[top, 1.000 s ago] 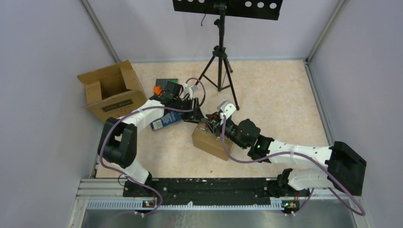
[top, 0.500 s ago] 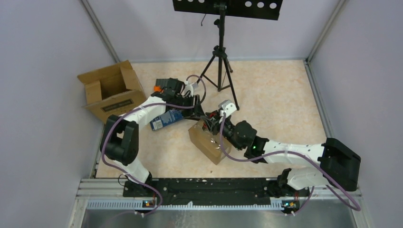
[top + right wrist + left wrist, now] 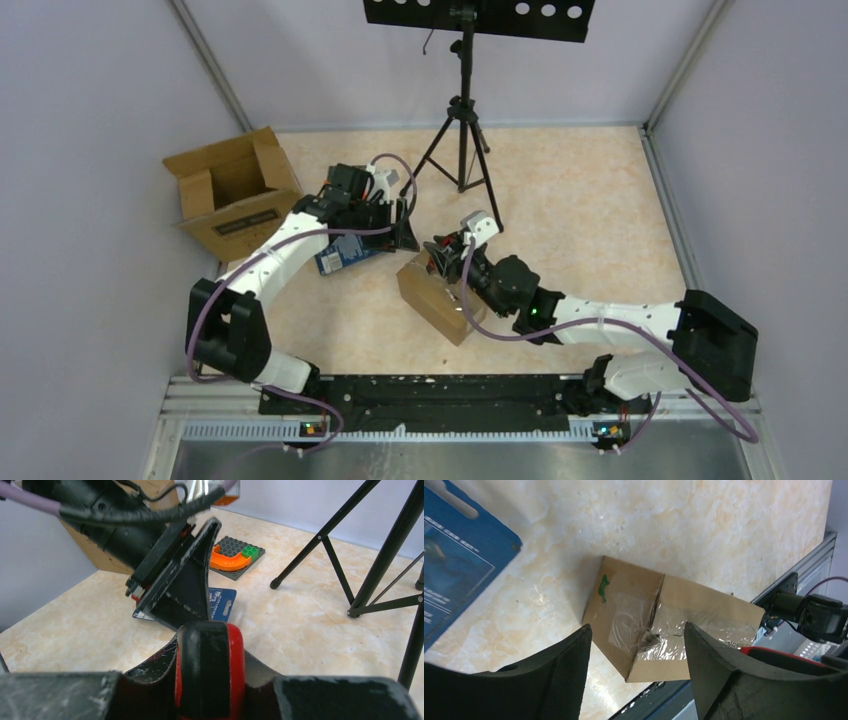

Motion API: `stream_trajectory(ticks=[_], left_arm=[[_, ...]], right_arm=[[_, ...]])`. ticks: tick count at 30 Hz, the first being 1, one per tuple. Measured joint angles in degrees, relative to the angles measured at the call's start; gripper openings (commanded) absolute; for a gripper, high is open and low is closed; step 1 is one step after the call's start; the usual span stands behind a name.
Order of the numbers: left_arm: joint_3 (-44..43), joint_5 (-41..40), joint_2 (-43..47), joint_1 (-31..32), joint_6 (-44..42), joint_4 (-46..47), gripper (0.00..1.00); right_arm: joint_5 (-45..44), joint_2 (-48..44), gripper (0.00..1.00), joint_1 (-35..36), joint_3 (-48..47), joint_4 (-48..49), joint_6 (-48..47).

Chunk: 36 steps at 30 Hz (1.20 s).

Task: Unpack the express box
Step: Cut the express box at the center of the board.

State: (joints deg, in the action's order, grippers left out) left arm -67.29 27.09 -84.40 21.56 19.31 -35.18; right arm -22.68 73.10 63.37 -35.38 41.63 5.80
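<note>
Express box (image 3: 432, 300), small brown carton with clear tape over the top seam, sits on the beige table (image 3: 580, 220) just below centre in the top view; flaps shut and taped. In the left wrist view it fills mid-frame, with a green mark on the end face and the tape crumpled and torn at the seam. Left gripper (image 3: 638, 630) hangs just off the box's far left corner with jaws spread and nothing between them, not touching it. Right gripper (image 3: 441, 262) is at the box's far upper edge, clenched on a black-and-red tool (image 3: 210, 650) that stands upright between its fingers; can't tell if the tool tip touches the tape. Blue card pack (image 3: 343, 256) lies flat on the table just left of the box, under the left arm. Open empty-looking carton (image 3: 232, 192) at upper left of the frame, well apart. Grey brick plate with orange piece (image 3: 235, 557) behind the left gripper. Black tripod (image 3: 462, 130) at top centre.
</note>
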Motion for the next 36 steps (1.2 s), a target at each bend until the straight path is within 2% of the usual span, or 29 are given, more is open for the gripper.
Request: stream_trajectory(ticks=[6,12,26,36], left_arm=[[5.38,3.02,-0.24,0.42,0.33,1.86,0.71],[8.55,4.98,-0.63,0.57,2.21,5.86,0.66],[11.10,5.64,-0.61,0.57,4.42,9.55,0.63],[11.54,6.29,-0.61,0.61,4.39,10.58,0.62]], right_arm=[[-0.17,0.50,0.00,0.22,0.00,0.83,-0.74],[-0.02,0.52,0.00,0.33,0.00,0.87,-1.81],[1.88,0.50,0.00,1.75,0.02,0.17,-8.24],[2.27,-1.46,0.00,2.12,0.00,-3.17,-9.40]])
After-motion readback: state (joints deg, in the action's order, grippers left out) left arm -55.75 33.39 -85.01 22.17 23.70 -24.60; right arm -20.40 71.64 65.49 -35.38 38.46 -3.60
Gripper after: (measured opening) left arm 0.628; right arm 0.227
